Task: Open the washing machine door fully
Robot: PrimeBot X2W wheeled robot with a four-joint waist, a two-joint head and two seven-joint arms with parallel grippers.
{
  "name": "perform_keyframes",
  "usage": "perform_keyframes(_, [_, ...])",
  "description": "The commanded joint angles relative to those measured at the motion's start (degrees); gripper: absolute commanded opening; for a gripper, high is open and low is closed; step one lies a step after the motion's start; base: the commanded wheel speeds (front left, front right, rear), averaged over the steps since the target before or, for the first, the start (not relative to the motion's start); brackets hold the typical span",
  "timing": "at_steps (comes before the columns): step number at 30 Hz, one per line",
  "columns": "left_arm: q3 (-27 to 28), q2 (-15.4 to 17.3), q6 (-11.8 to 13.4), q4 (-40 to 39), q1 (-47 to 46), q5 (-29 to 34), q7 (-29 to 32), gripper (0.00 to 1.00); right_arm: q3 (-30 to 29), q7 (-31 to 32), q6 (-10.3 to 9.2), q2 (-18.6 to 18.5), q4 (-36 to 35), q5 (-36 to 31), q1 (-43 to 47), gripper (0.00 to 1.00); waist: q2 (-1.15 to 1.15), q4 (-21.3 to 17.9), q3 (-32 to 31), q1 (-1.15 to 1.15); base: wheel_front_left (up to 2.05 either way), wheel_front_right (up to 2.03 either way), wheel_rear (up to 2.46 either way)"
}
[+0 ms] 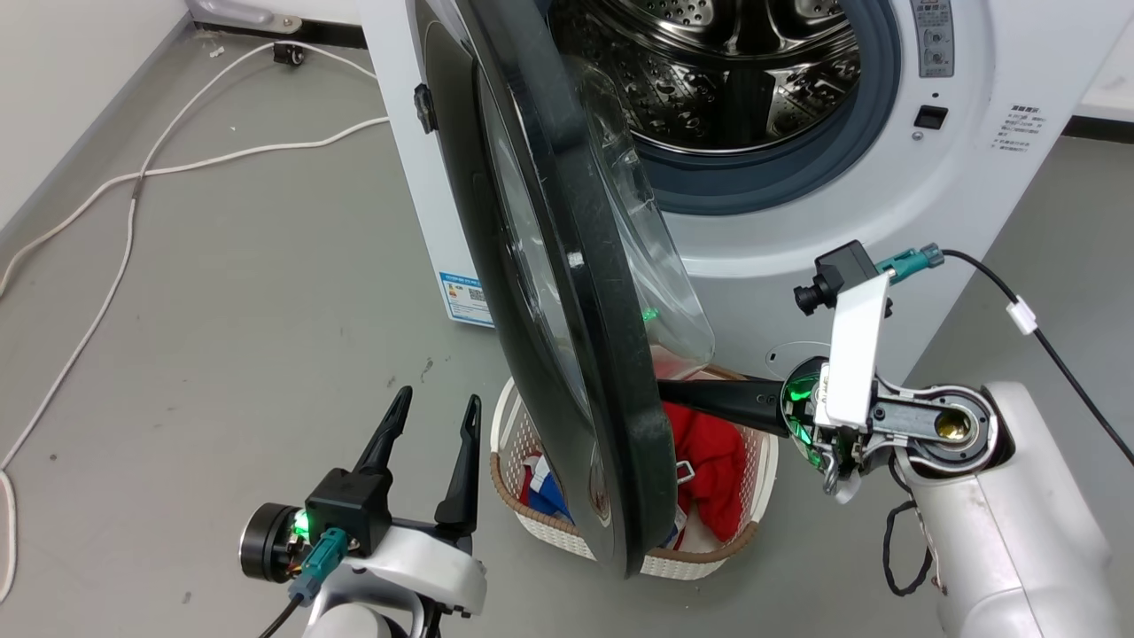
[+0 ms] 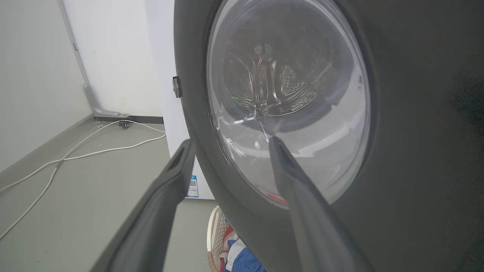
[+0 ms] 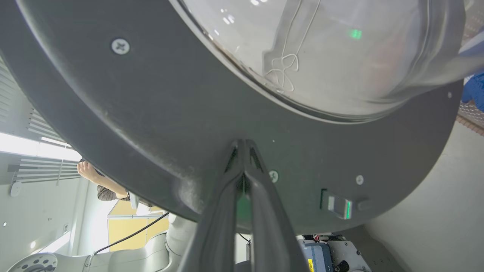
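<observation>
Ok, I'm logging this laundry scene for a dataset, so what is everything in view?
washer: 1, white, ahead.
door: 1, black with clear glass, partly open.
drum: 1, steel, inside washer.
ring: 1, grey, around drum mouth.
basket: 1, white with brown rim, on floor below door.
clothes: several, red and blue, in basket.
cables: at least 2, white, floor at left.
person's arm: 1, background of right wrist view.
left gripper: 1, dark, open, left of door.
right gripper: 1, dark, shut, tips at door's inner face.
</observation>
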Motion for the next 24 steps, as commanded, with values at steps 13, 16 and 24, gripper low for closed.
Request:
perform_keyframes(13, [0.2,0.6,-1.1,1.1,3.0,0.5,-0.1,1.0,-4.7,-18.9,0.03,0.2,-5.7,-1.4,9.6,0.0,0.0,-4.0,-4.2,0.01,0.0,0.0,0.0])
perform_keyframes(16, [0.2,0.9,-1.4,1.3,3.7,0.4,-0.1,1.0,-6.8,-23.8,0.02,0.0,-8.0,-2.6,13.5,0.0,0.0,-5.6,-4.8,0.01,0.0,0.0,0.0])
perform_keyframes(24, [1.5,1.5,-1.1,1.1,5.3,-0.4,-0.1,1.0,-11.9,-34.7,0.03,0.1,-14.6,-5.6,24.0,0.0,0.0,-9.4,-5.8,0.01,0.0,0.0,0.0])
